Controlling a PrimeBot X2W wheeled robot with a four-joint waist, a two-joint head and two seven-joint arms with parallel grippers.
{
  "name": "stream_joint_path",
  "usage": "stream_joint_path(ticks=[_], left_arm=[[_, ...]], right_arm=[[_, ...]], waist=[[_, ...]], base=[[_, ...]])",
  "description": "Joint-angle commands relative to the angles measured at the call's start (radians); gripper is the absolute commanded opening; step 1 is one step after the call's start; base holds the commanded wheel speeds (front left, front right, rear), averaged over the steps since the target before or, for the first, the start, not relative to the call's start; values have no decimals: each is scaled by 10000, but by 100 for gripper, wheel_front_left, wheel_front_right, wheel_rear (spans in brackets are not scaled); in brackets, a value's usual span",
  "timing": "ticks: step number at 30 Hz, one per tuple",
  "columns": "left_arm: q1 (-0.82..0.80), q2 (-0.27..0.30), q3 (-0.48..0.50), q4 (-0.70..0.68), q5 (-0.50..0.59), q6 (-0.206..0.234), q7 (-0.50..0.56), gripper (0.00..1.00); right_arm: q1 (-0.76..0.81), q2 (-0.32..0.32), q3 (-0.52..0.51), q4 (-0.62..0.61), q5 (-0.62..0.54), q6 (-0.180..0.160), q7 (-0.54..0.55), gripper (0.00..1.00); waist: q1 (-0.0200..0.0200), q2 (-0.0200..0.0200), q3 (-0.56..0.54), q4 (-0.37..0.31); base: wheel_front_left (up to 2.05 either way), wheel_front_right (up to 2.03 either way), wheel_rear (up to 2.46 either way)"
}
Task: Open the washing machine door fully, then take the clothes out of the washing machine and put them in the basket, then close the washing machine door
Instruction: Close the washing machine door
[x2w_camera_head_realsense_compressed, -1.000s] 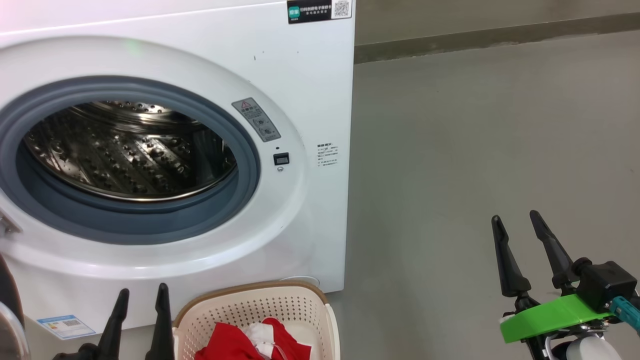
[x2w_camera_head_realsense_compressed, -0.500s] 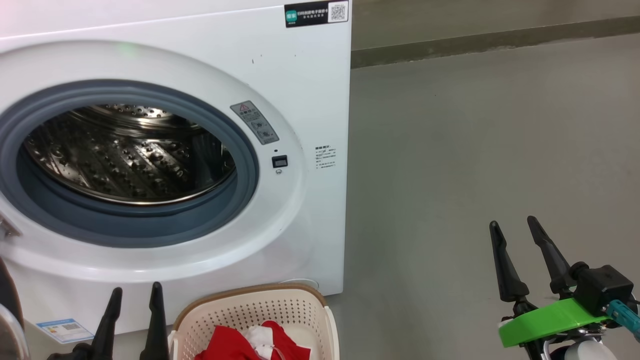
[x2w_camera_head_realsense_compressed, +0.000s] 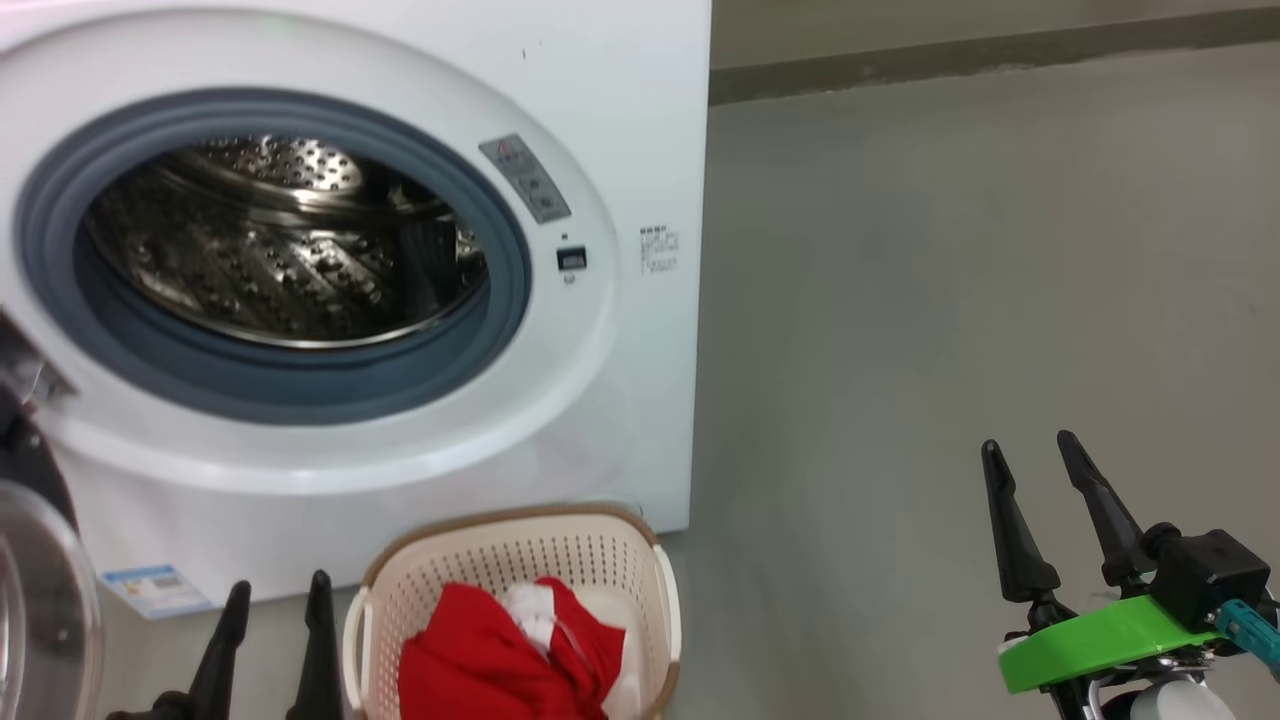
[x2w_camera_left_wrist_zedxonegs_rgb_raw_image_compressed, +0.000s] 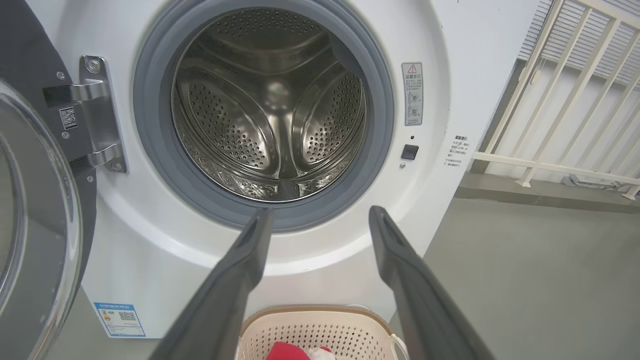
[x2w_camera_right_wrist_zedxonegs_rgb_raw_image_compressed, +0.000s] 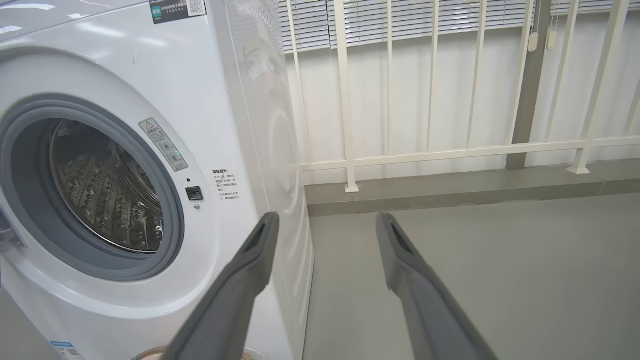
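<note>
Two sets of long dark fingers stand spread wide with nothing between them. The left gripper (x2w_camera_head_realsense_compressed: 280, 585) is held up in the air, well above and back from the small cream perforated plastic basket with the brown woven-look rim (x2w_camera_head_realsense_compressed: 520, 520). The right gripper (x2w_camera_head_realsense_compressed: 1028, 442) is well apart over the smooth grey floor (x2w_camera_head_realsense_compressed: 950, 250).

The basket sits on the floor close under the front of the big white boxy washing machine (x2w_camera_head_realsense_compressed: 620, 120), probably so that lifted laundry has only a short drop. The bright red, soft, crumpled clothes (x2w_camera_head_realsense_compressed: 480, 650) lie heaped inside it, with a smaller white cloth piece (x2w_camera_head_realsense_compressed: 530, 605) tucked on top.

The perforated, shiny steel drum (x2w_camera_left_wrist_zedxonegs_rgb_raw_image_compressed: 270, 110) looks empty inside its matte grey rubber ring (x2w_camera_left_wrist_zedxonegs_rgb_raw_image_compressed: 380, 115), so unloading appears finished.

The large round door with the bulging clear glass window (x2w_camera_left_wrist_zedxonegs_rgb_raw_image_compressed: 30, 210) hangs swung out on its metal hinge (x2w_camera_left_wrist_zedxonegs_rgb_raw_image_compressed: 95, 115) at the machine's left side, leaving the mouth free. Closing it seems to be the step left. The left arm is nearest, and the glass bowl looks slick, so the rim is likely the better place to push.
</note>
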Motion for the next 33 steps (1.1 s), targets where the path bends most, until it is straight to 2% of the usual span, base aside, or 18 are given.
stream_joint_path(ticks=[1,13,27,33], left_arm=[[-286,110,319,-368,-27,-95,-91,100],[-239,110,406,-590,-177,-148,-91,100],[-236,110,309,-621,-188,-97,-91,100],[-288,110,210,-611,-139,46,-91,100]], right_arm=[[-135,-90,161,-267,14,63,-63,100],[-149,-99,120,-214,-44,63,-63,100],[-140,-66,130,-209,-63,63,-63,100],[-106,-63,162,-211,-68,63,-63,100]], waist=[[0,0,22,20],[0,0,101,113],[0,0,171,217],[0,0,214,505]], base=[[-188,214,-26],[-114,118,-4],[-5,5,0],[0,0,0]])
